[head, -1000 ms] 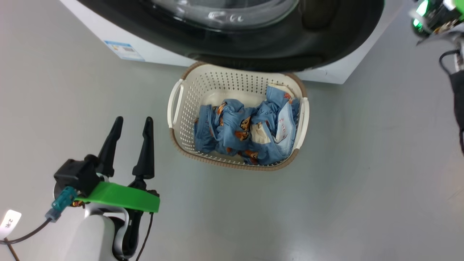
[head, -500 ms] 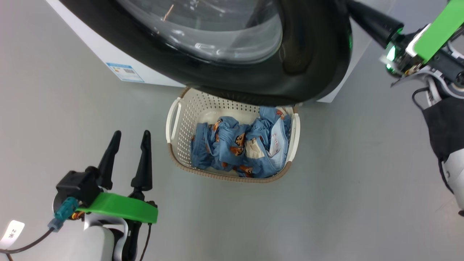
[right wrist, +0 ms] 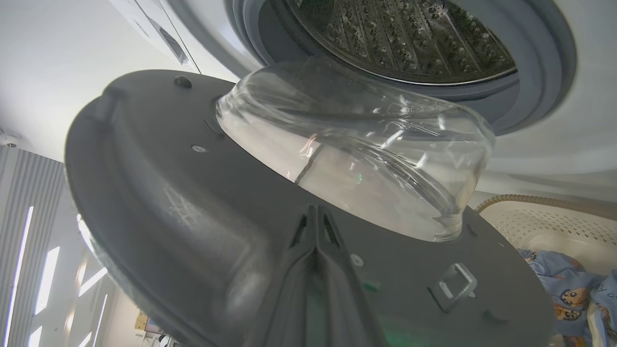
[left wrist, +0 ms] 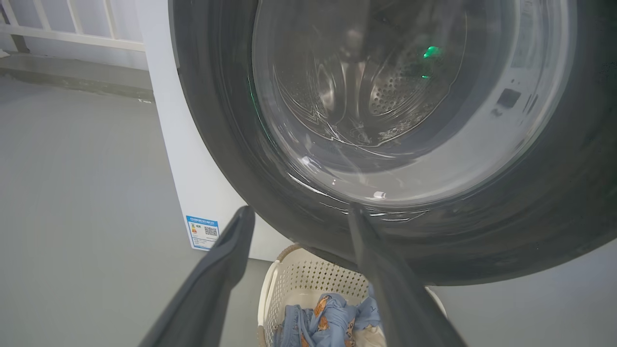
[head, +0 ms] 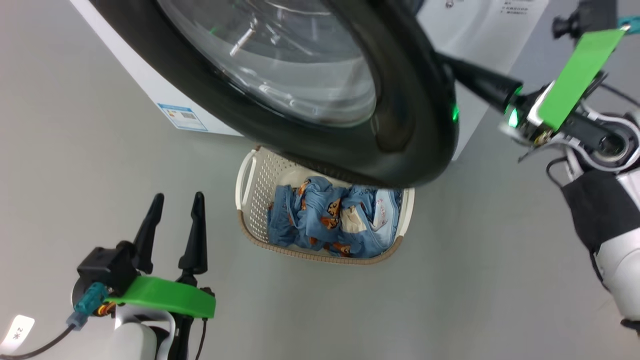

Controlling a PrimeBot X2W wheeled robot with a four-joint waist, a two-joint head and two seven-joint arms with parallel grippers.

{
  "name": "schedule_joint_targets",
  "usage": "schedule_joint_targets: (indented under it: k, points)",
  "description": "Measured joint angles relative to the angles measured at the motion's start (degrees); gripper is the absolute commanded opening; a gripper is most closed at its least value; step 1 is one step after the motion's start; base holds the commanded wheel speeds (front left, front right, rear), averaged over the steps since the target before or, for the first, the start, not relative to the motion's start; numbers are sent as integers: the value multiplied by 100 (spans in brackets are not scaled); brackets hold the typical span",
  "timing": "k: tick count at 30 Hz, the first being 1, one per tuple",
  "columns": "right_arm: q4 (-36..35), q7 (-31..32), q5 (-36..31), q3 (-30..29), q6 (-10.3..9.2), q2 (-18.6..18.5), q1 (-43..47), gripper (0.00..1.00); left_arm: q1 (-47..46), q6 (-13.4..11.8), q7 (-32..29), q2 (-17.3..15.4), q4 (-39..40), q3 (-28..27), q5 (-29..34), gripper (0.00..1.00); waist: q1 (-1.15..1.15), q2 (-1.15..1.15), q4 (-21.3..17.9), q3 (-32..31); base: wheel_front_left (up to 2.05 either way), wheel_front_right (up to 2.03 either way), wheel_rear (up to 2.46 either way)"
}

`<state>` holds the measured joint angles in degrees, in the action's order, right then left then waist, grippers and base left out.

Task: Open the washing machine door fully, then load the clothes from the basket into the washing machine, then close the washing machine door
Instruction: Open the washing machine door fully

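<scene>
**Right gripper (right wrist: 315,212) lying closed against the inside of the half-open door**

The right gripper is holding nothing. Its two dark fingers are pressing together into one blade, which is reaching in behind the free edge of the washing machine door (head: 400,100). In the right wrist view the blade is lying along the door's grey inner face, with its tip pointing at the base of the clear glass bowl (right wrist: 356,159). Whether it is actually touching the face is hard to tell. A small metal latch loop (right wrist: 455,282) is sitting just beside the fingers.

The door is standing partly open, away from the white washing machine (head: 480,30). The steel drum (right wrist: 409,38) and its grey-blue rubber ring (right wrist: 544,72) are showing behind it. The door's lower rim is hanging over the far end of the basket (head: 250,195), which is sitting on the grey floor (head: 500,250) right in front of the machine. The clothes (head: 325,220) are lying bunched inside the basket.

A blue label sticker (head: 182,116) is showing low on the machine's front. The left gripper (head: 178,197) is hovering over bare floor near the basket, with its fingers spread wide and empty.
</scene>
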<state>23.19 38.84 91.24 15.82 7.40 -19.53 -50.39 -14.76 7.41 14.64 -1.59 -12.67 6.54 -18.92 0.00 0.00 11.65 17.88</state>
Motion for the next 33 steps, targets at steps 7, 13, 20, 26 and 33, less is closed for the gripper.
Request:
schedule_joint_targets:
  k: [7, 13, 20, 26, 33]
  points:
    - [-208, 146, -92, 205, 0, 109, 305, 0, 102, 0, 0, -1, -1, -68, 59, 100, 0, 0, 24, -184, 0, 0, 0]
    - [-389, 277, -92, 387, 0, 176, 502, 0, 204, 0, 0, -2, -3, -111, 96, 100, 0, 0, 23, -289, 0, 0, 0]
    - [-567, 401, -91, 543, 0, 259, 746, 0, 228, 0, 0, -2, -3, -125, 100, 100, 0, 0, 44, -395, 0, 0, 0]
    - [-771, 525, -90, 711, 0, 363, 988, 0, 339, 0, 0, -3, -5, -129, 100, 100, 0, 0, 88, -497, 0, 0, 0]
    - [-970, 603, -90, 877, 0, 500, 1193, 0, 408, 0, 0, -5, -8, -122, 100, 100, 0, 0, 161, -607, 0, 0, 0]
